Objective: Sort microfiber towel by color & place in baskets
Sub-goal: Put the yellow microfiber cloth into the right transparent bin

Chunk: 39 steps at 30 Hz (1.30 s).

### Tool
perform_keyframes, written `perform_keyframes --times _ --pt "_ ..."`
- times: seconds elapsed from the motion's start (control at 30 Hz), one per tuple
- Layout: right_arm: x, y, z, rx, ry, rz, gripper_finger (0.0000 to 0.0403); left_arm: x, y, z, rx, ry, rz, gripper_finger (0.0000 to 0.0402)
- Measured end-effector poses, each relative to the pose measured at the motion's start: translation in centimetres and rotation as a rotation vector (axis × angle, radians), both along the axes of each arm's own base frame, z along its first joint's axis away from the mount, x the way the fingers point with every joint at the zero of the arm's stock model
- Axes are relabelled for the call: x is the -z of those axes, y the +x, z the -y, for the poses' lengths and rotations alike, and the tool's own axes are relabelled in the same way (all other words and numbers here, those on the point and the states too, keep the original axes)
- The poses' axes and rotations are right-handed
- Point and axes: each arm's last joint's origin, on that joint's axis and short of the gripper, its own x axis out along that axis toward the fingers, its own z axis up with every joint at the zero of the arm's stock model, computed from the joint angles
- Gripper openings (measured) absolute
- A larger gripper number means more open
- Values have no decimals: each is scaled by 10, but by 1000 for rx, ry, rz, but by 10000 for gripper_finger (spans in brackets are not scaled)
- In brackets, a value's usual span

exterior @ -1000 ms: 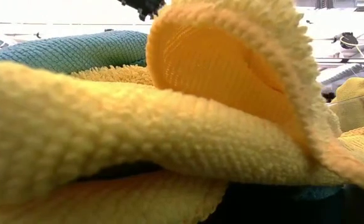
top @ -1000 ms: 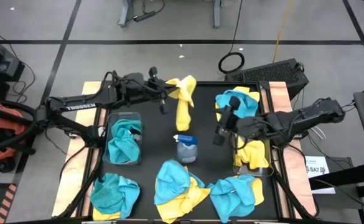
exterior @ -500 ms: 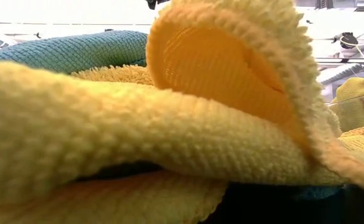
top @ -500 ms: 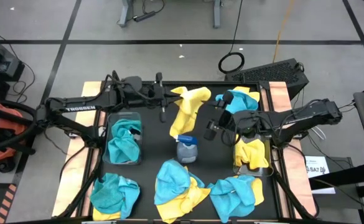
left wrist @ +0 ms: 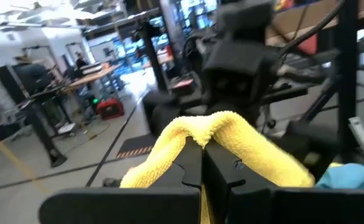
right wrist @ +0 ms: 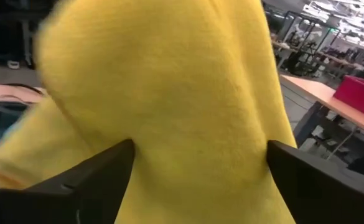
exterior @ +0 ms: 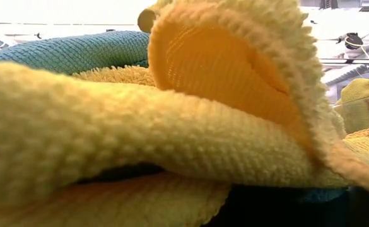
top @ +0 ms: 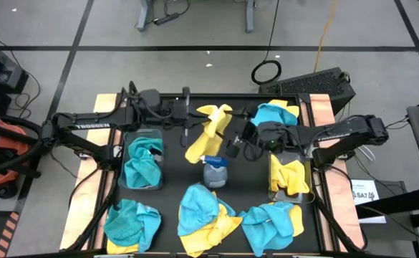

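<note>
The left gripper [top: 188, 115] is at the far centre of the desk [top: 173, 172], its fingers [left wrist: 194, 168] pressed together, pinching the top fold of a yellow towel [top: 208, 129]. The towel hangs from those fingers down and toward the near edge. The right gripper [top: 232, 142] is just beside the towel's right edge; its fingers [right wrist: 101, 171] are spread, with the yellow cloth filling the gap between them. The left basket [top: 128, 140] holds a teal towel [top: 143, 163]. The right basket [top: 273, 188] holds a yellow towel [top: 291, 175]. Mixed teal and yellow towels [top: 205, 211] lie along the near edge.
</note>
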Motion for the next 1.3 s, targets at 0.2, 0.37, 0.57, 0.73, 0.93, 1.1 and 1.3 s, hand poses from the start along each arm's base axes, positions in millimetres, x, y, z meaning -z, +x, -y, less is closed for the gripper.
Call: perform_keyframes --times 0.2,0.37,0.57,0.73,0.93,1.1,1.3 --pt "-1 9 1 -102 8 65 361 0 1 5 56 0 0 0" --pt "-4 14 -1 -211 -4 104 361 0 1 6 72 0 -1 0" --pt "-5 16 2 -256 6 133 359 2 3 7 112 -1 -5 0" --pt "-13 16 3 -315 -1 211 332 7 8 7 143 -5 -14 0" --pt "-12 17 7 -353 12 210 254 12 15 6 169 -5 -18 0" --pt "-9 17 11 -345 17 174 152 11 14 6 179 -2 -8 4" --pt "-7 15 11 -338 -7 129 24 12 14 6 175 -4 -18 30"
